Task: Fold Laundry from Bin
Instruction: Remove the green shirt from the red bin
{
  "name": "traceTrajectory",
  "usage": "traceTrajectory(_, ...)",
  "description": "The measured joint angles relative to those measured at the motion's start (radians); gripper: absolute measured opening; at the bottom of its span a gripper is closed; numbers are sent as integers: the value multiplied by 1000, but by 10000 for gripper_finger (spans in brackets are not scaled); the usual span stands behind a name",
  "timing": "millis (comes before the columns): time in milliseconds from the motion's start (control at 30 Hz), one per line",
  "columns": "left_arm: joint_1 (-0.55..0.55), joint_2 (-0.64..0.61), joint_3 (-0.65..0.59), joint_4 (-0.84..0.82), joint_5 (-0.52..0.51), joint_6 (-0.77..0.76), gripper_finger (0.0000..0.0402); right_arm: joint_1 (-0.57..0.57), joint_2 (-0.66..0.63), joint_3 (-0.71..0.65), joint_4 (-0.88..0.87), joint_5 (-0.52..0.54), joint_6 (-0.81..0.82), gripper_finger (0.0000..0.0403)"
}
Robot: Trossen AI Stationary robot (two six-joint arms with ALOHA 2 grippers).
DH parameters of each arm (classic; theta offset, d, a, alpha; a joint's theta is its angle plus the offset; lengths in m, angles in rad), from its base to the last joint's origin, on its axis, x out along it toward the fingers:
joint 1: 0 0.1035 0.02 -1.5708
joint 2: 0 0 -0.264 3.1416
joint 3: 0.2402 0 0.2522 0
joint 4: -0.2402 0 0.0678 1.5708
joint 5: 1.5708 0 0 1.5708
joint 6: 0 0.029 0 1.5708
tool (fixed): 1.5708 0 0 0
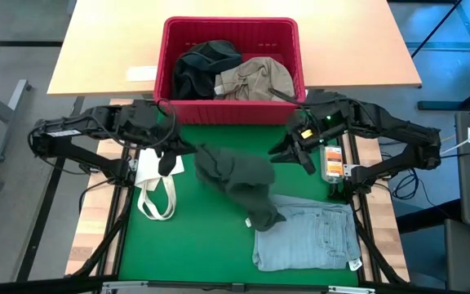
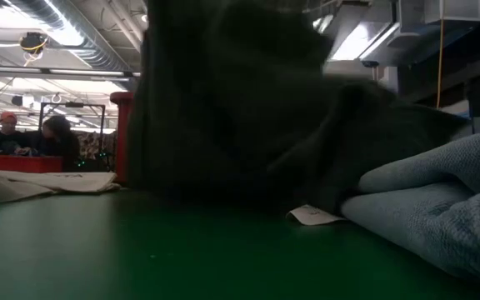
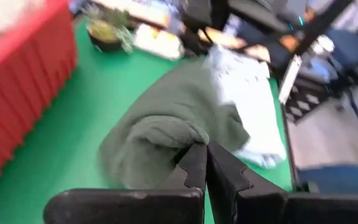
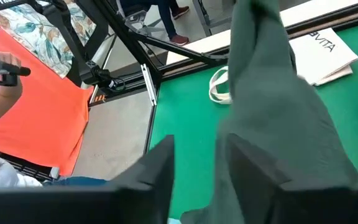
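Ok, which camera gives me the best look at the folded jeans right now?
The high view: the jeans lie folded at the mat's near right, their whole outline visible, with the dark green garment overlapping one corner. The low view catches only a light blue edge. Neither wrist view shows them clearly.

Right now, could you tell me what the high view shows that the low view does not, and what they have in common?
Only the high view shows the red bin holding a black piece and a khaki piece, plus both arms: the left tool shut, the right tool beside the green garment. Only the low view shows people in the room behind. Both show the dark green garment, the folded jeans, the white tote bag and the green mat.
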Motion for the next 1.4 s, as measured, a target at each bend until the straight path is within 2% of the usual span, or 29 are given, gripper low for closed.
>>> traceTrajectory(133,-39,14,0,-44,54,0,0,0,2,0,47,10,-4,197)
traceTrajectory(300,-109,28,0,-75,72,32,0,0,3,0,64,17,-108,221)
traceTrajectory(533,-203,49,0,-79,58,101,0,45,74,0,79,9,-231,221)
traceTrajectory(867,-257,139,0,-68,29,102,0,158,251,0,333,10,-509,221)
traceTrajectory(1033,-278,180,0,-10,15,95,0,192,341,0,437,11,-553,221)
traceTrajectory(1233,-321,189,0,46,88,28,0,198,393,0,444,17,-677,221)
traceTrajectory(1400,-375,198,0,69,85,22,0,198,436,0,500,17,-685,221)
